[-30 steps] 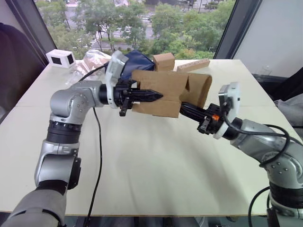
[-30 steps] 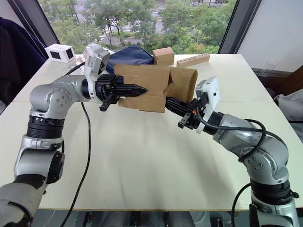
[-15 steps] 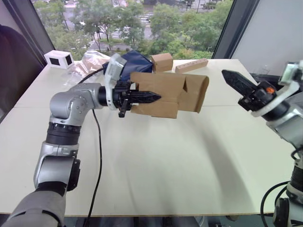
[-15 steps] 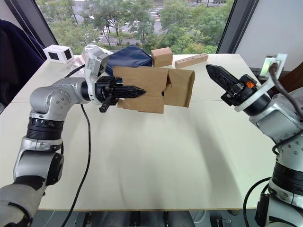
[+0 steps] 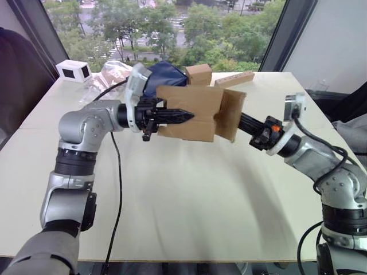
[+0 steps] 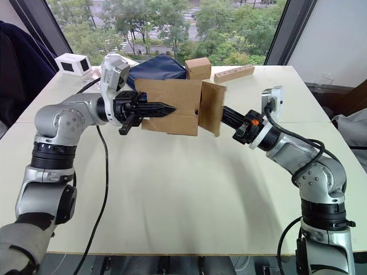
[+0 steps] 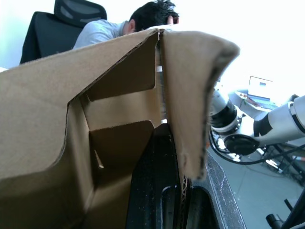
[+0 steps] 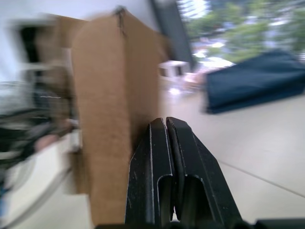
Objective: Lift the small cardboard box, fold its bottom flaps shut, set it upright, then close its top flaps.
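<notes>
Above the table, small cardboard box in clenched left end effector; right end effector closed.

Pale table; big window, trees outside

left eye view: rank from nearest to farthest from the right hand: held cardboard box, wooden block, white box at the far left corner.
1. small cardboard box: in the air just left of the right hand, its end flap against it.
2. long wooden block: on the table's far edge, behind the hand.
3. white box: far left corner, across the table.
</notes>
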{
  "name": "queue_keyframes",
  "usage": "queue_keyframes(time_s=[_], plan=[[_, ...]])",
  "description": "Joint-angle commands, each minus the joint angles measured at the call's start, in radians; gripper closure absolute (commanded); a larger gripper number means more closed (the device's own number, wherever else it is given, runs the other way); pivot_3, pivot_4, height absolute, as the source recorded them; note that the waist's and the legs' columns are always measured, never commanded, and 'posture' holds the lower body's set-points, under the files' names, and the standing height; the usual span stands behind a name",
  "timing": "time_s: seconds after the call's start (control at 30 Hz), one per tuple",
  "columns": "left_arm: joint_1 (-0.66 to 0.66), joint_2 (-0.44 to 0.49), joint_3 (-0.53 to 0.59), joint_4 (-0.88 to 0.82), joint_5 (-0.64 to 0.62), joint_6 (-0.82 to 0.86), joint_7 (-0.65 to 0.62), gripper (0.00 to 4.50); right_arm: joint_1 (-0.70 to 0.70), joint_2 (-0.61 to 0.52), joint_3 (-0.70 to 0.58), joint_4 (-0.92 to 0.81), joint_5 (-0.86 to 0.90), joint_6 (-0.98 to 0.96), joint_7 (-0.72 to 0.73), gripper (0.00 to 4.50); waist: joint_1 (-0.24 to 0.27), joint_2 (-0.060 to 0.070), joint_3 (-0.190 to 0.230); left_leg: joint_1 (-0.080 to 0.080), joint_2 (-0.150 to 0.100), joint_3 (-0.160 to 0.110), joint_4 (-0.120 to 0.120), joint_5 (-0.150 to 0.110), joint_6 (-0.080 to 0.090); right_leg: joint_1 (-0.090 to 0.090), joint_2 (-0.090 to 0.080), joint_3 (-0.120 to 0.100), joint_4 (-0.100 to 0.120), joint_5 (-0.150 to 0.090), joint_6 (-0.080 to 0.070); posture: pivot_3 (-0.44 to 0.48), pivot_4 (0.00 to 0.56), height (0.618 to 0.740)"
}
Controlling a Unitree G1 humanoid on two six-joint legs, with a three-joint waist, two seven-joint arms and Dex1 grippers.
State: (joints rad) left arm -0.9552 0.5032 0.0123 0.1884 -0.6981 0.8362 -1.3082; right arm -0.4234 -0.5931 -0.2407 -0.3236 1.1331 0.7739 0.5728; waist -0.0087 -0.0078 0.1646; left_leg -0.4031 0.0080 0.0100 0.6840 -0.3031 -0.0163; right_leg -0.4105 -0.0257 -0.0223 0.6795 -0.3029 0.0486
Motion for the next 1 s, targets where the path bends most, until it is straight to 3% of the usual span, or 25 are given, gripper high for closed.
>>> queue_keyframes(time_s=[0.03, 0.17, 0.33, 0.6, 0.7, 0.87, 1.0], plan=[[-0.043, -0.001, 0.027, 0.010, -0.014, -0.012, 0.010, 4.50, 0.017, 0.007, -0.028, -0.076, 0.064, 0.015, -0.019, 4.45, -0.001, 0.000, 0.000, 0.000, 0.000, 0.000, 0.000, 0.000, 0.000, 0.000, 0.000, 0.000, 0.000, 0.000, 0.000, 0.000, 0.150, 0.740], [-0.051, -0.002, 0.015, 0.014, -0.014, -0.007, -0.003, 4.50, 0.014, 0.043, -0.038, -0.081, 0.102, 0.005, -0.047, 4.45, -0.002, 0.000, 0.000, 0.000, 0.000, 0.000, 0.000, 0.000, 0.000, 0.000, 0.000, 0.000, 0.000, 0.000, 0.000, 0.000, 0.150, 0.740], [-0.063, -0.004, 0.009, 0.023, -0.010, -0.006, -0.010, 4.50, 0.035, 0.092, 0.023, -0.081, -0.031, -0.072, -0.029, 4.45, -0.003, 0.000, 0.000, 0.000, 0.000, 0.000, 0.000, 0.000, 0.000, 0.000, 0.000, 0.000, 0.000, 0.000, 0.000, 0.000, 0.150, 0.740], [-0.065, 0.001, 0.011, 0.024, -0.011, 0.001, -0.008, 4.50, 0.036, 0.146, 0.006, -0.058, 0.028, -0.070, -0.030, 4.45, -0.002, 0.000, 0.000, 0.000, 0.000, 0.000, 0.000, 0.000, 0.000, 0.000, 0.000, 0.000, 0.000, 0.000, 0.000, 0.000, 0.150, 0.740], [-0.063, 0.000, 0.014, 0.020, -0.014, 0.003, -0.004, 4.50, 0.047, 0.155, -0.005, -0.054, 0.041, -0.067, -0.037, 3.75, -0.002, 0.000, 0.000, 0.000, 0.000, 0.000, 0.000, 0.000, 0.000, 0.000, 0.000, 0.000, 0.000, 0.000, 0.000, 0.000, 0.150, 0.740], [-0.062, -0.003, 0.016, 0.019, -0.016, 0.004, -0.002, 4.50, 0.050, 0.185, -0.032, -0.033, 0.144, -0.043, -0.070, 1.90, -0.002, 0.000, 0.000, 0.000, 0.000, 0.000, 0.000, 0.000, 0.000, 0.000, 0.000, 0.000, 0.000, 0.000, 0.000, 0.000, 0.150, 0.740], [-0.061, -0.005, 0.016, 0.019, -0.017, 0.005, 0.000, 4.50, 0.046, 0.215, -0.048, -0.026, 0.212, -0.042, -0.088, 1.90, -0.004, 0.000, 0.000, 0.000, 0.000, 0.000, 0.000, 0.000, 0.000, 0.000, 0.000, 0.000, 0.001, 0.000, 0.000, 0.000, 0.150, 0.740]])
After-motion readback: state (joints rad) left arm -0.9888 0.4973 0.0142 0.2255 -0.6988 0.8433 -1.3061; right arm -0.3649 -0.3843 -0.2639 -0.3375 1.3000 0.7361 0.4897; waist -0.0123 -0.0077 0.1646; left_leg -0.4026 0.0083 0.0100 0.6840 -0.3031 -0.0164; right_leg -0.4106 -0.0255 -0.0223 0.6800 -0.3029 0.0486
